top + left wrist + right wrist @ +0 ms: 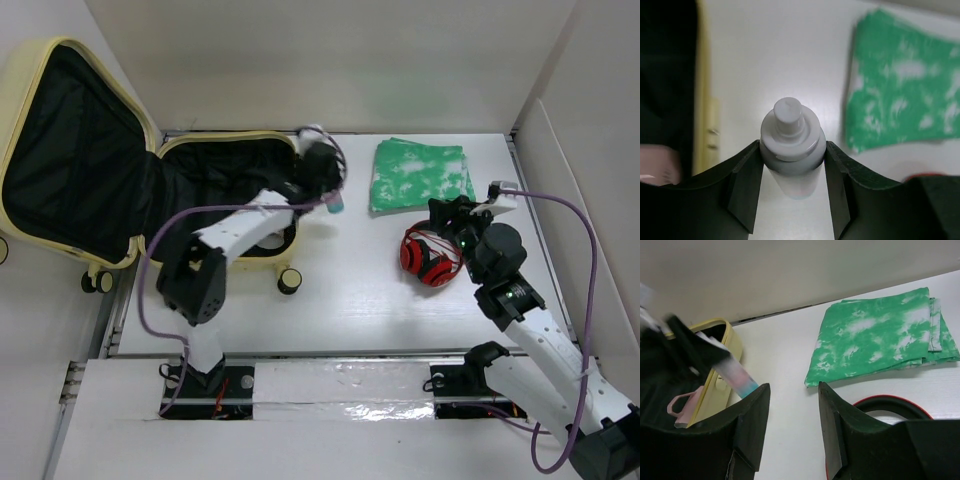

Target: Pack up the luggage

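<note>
The luggage [70,160] lies open at the far left of the bench [350,320], its lid leaned back. One pink item [682,407], I cannot tell which, seems already inside. The left pincer [792,150] is clamped on one grey-capped bottle [790,125], just beside the case rim and not yet in. One green tie-dye cloth [420,175] and one pair of red headphones [430,257] are left to pack. The right pincer [792,390] hangs above the headphones, jaws apart and empty.

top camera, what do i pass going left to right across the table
suitcase → bottle → green cloth; the red headphones lie nearer, within the cloth's span, so they are left out
</note>
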Robot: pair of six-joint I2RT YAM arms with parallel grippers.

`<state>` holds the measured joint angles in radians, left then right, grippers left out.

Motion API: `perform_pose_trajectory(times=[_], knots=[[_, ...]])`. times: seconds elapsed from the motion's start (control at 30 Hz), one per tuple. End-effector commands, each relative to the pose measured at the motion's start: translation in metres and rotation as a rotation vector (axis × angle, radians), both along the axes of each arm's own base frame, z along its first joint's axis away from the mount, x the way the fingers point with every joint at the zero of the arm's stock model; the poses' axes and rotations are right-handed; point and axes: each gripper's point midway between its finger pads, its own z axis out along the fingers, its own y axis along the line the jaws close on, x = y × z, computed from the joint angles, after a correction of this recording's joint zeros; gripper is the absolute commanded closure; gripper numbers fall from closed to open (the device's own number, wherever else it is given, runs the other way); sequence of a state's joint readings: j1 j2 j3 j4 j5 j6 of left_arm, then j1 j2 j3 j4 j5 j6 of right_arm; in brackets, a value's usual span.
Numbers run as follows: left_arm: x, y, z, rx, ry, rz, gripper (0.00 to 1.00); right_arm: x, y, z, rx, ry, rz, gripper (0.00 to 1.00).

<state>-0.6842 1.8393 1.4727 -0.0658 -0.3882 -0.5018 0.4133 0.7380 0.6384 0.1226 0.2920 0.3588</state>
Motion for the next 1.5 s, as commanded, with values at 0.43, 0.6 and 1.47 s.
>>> perform_pose_trajectory(times=[0.43,0.6,1.47], knots=[[0.054,0.295,0.050,0.129,-0.003,0.421,1.00,-0.003,0.008,0.017,0.022,-0.066,0.044,0.51],[0.048,0.309,-0.010,0.244,0.127,0.454,0.99,-0.004,0.007,0.018,0.022,-0.070,0.041,0.51],[0.014,0.118,0.117,0.070,-0.164,0.036,0.46,0.000,-0.013,0.009,0.037,-0.019,-0.080,1.00]])
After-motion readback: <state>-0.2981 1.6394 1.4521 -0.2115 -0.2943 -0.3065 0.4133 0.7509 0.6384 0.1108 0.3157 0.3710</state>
